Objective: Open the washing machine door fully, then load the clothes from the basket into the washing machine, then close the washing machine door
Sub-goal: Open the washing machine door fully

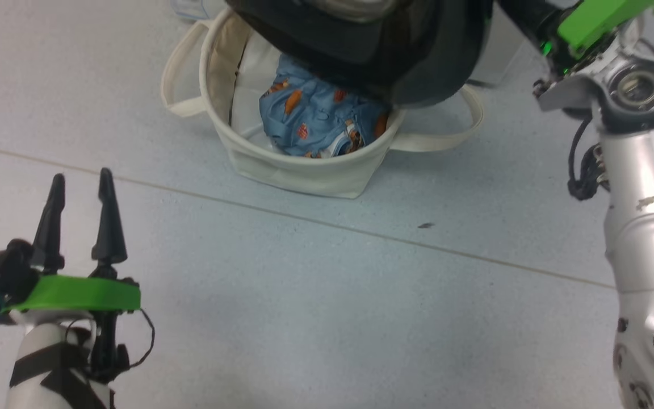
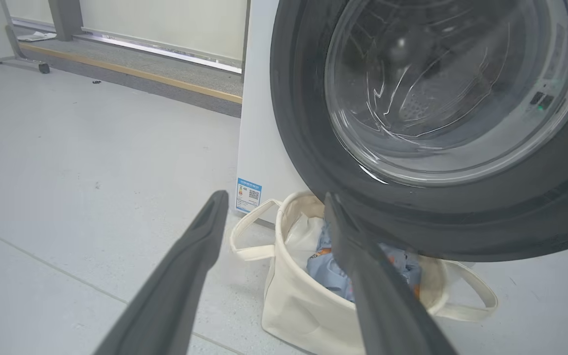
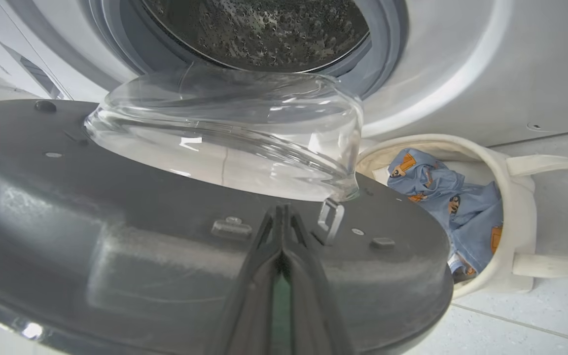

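The left gripper (image 1: 82, 177) hovers above the floor (image 1: 304, 295), jaws released and empty. To its right the basket (image 1: 304, 176) stands before the washing machine (image 3: 461, 74), with the clothes (image 1: 315, 119) bunched inside it. The washing machine door (image 1: 418, 57) hangs open over the basket's rim. The right gripper (image 3: 281, 212) has its jaws clenched together, tips at the door's grey inner face.

The basket (image 1: 304, 170) stands on the pale floor (image 1: 327, 295) near the top of the view, the clothes (image 1: 315, 122) bunched inside it. The washing machine door (image 1: 418, 51) overhangs its far rim, its black ring hiding part of the fabric. The left hand (image 1: 81, 177) hovers at lower left, well apart from the basket, fingers parted. A silver forearm (image 1: 645, 227) runs up the right edge.
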Motion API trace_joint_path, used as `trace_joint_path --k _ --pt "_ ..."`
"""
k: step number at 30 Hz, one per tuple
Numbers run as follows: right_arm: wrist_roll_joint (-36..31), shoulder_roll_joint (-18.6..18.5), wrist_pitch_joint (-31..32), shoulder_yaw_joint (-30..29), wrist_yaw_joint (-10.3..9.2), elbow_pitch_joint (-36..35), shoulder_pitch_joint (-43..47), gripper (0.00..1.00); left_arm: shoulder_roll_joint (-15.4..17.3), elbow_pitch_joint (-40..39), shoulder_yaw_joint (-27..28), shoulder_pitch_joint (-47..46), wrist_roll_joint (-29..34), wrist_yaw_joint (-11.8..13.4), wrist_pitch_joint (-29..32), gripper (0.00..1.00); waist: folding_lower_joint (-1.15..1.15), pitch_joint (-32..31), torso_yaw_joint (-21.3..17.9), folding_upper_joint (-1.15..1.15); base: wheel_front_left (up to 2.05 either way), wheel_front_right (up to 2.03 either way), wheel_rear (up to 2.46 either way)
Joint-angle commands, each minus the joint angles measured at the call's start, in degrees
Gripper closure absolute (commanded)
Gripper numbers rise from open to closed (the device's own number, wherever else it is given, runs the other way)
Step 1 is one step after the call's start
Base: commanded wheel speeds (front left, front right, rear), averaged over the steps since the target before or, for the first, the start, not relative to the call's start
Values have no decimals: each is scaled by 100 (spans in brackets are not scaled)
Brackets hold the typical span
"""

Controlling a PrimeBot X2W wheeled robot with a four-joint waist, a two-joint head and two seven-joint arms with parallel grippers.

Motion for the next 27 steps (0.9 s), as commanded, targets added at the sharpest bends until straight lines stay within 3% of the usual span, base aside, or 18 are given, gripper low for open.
trace_joint_path --k 1,27 --pt "52 208 115 117 43 -281 134 100 245 -256 296 161 48 -34 -34 0 0 -247 -16 0 0 0 0" --pt "579 430 153 981 43 318 1029 100 332 -204 512 928 202 -34 -34 0 0 -1653 254 0 0 0 0"
